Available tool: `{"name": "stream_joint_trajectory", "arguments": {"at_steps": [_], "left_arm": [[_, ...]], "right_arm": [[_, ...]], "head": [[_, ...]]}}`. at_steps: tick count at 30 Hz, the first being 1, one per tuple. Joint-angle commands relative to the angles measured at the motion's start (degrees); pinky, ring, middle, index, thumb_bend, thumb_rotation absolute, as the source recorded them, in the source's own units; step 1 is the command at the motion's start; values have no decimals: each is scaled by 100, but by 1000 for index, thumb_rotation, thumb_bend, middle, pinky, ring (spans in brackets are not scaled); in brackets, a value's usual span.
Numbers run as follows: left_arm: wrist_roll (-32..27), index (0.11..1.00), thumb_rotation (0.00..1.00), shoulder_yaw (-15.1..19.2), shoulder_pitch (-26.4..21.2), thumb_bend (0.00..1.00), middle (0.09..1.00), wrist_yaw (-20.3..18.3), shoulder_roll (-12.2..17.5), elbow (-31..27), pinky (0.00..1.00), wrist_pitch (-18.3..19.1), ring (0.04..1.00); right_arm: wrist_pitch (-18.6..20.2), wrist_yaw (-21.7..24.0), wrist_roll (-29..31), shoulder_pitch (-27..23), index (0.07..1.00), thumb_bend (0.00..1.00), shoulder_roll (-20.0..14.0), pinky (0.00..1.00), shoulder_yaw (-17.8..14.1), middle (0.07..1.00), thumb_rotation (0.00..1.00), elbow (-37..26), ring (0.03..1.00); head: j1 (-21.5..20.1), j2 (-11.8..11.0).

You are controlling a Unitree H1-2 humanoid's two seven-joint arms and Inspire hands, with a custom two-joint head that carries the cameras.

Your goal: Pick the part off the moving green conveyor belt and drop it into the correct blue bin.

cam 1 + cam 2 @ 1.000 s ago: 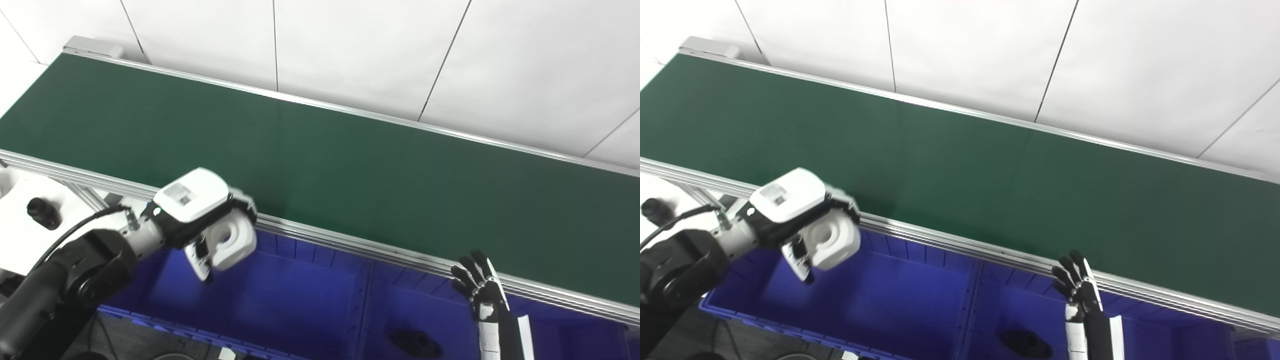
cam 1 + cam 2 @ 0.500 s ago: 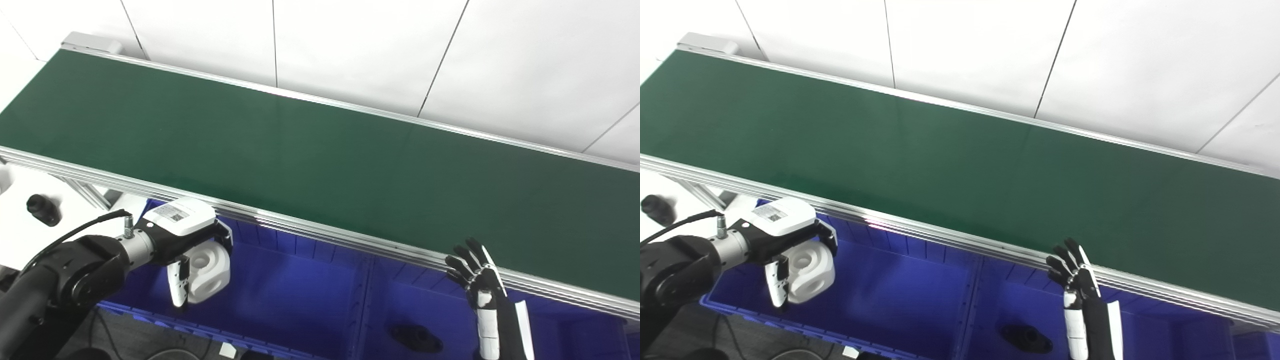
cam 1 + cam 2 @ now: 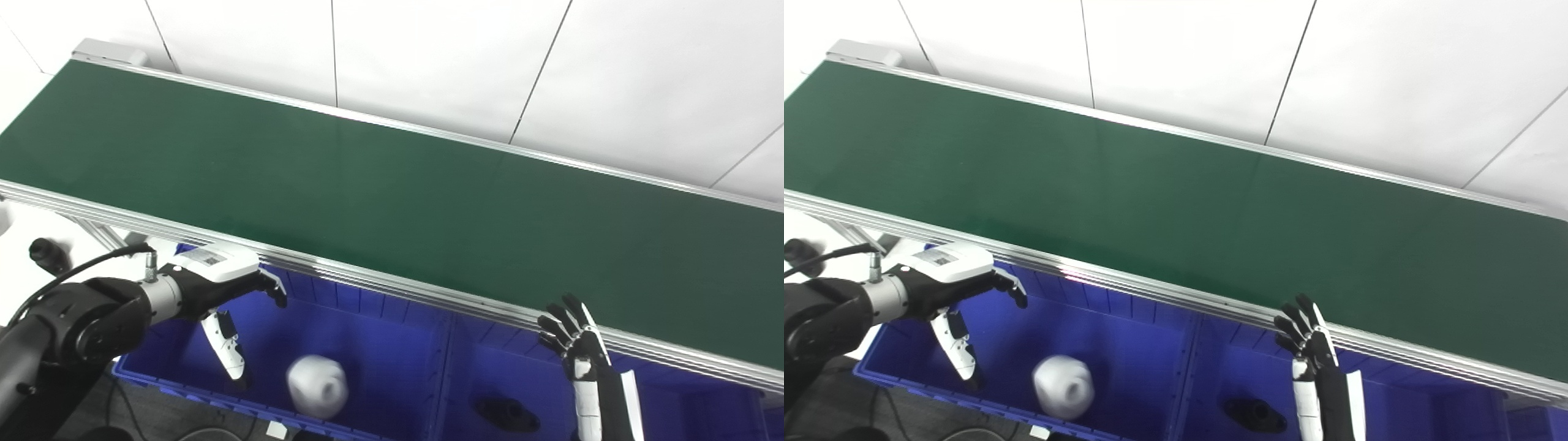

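Note:
A white rounded part [image 3: 317, 386] with a hole in it is inside the left blue bin [image 3: 380, 361], blurred, free of my hand. My left hand [image 3: 223, 288] is open above the bin's left end, fingers spread, thumb pointing down. My right hand [image 3: 574, 337] is open with fingers spread upward, below the belt's near rail over the right bin. The green conveyor belt [image 3: 367, 184] carries nothing in view.
A black part [image 3: 507, 414] lies in the right blue bin [image 3: 490, 373]. The belt's aluminium near rail [image 3: 398, 288] runs just above both bins. A small black object [image 3: 44, 254] sits on the white surface at far left.
My left hand lowered from the belt's rail over the left bin, then opened. The white part left it and dropped into the bin. The right hand barely moved.

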Motion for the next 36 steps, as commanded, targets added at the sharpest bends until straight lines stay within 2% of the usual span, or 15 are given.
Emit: {"name": "stream_joint_trajectory", "arguments": {"at_steps": [1, 5, 8, 9, 13, 14, 15, 18, 19, 24, 26, 27, 29, 33, 36], "left_arm": [[-272, 711, 335, 209, 26, 885, 768, 533, -102, -219, 687, -195, 769], [-644, 663, 248, 400, 243, 808, 701, 1447, -615, -333, 559, -587, 674], [-824, 669, 254, 434, 482, 760, 697, 1887, -1207, -611, 520, -501, 644], [-876, 673, 259, 448, 532, 756, 701, 1966, -1306, -644, 519, -496, 644], [-1228, 699, 280, 380, 927, 723, 731, 2179, -2039, -864, 537, -137, 669], [-1311, 705, 283, 342, 1050, 712, 737, 2239, -2177, -888, 540, -105, 674], [-1347, 714, 273, 264, 1174, 698, 744, 2299, -2345, -924, 552, -76, 683], [-1453, 745, 248, 119, 1390, 645, 778, 2415, -2651, -915, 626, -27, 735], [-1454, 746, 248, 77, 1434, 643, 779, 2451, -2742, -895, 629, 11, 737], [-1648, 786, 250, 27, 1494, 617, 820, 2665, -3039, -666, 686, 121, 789], [-1921, 815, 259, 94, 1495, 576, 857, 2762, -3184, -592, 772, 280, 835], [-2075, 817, 259, 152, 1500, 572, 860, 2803, -3250, -568, 780, 402, 839], [-2437, 860, 340, 293, 1516, 519, 882, 2895, -3332, -478, 812, 526, 859], [-3017, 894, 465, 516, 1493, 452, 888, 2940, -3244, -104, 793, 492, 844], [-3301, 905, 502, 608, 1442, 447, 898, 2937, -3097, 218, 798, 461, 857]], "right_arm": [[-95, -1, -19, 68, 940, 745, 34, 796, 34, 877, 1000, -205, 841], [-127, -40, -88, 89, 940, 739, 97, 794, 74, 877, 1000, -178, 842], [-214, -124, -254, 95, 932, 728, 191, 774, 122, 873, 1000, -105, 830], [-233, -149, -310, 97, 930, 727, 223, 766, 143, 870, 1000, -84, 826], [-298, -271, -527, 94, 922, 732, 394, 764, 273, 868, 1000, 71, 820], [-308, -310, -591, 93, 921, 735, 455, 766, 321, 868, 1000, 112, 820], [-309, -337, -617, 95, 920, 735, 495, 769, 357, 869, 1000, 137, 821], [-304, -436, -710, 79, 912, 736, 662, 796, 501, 868, 1000, 226, 828], [-313, -467, -729, 67, 912, 736, 701, 797, 543, 868, 1000, 250, 828], [-410, -645, -911, -48, 905, 726, 938, 797, 759, 868, 989, 466, 831], [-460, -735, -965, -91, 903, 714, 1005, 796, 848, 871, 981, 545, 831], [-491, -804, -1035, -111, 903, 714, 1031, 796, 892, 872, 981, 590, 831], [-529, -942, -1221, -154, 901, 712, 1090, 783, 970, 869, 988, 690, 825], [-456, -1144, -1431, -213, 897, 738, 1199, 793, 1079, 877, 998, 809, 836], [-474, -1283, -1544, -295, 898, 732, 1250, 789, 1138, 881, 1000, 943, 839]], "head": [[-51, 5], [-407, -5], [-766, -33], [-846, -41], [-1395, -111], [-1632, -136], [-1632, -136], [-2065, -191], [-2065, -191], [-2600, -260], [-2830, -286], [-2935, -298], [-3250, -335], [-3645, -371], [-3910, -391]]}}
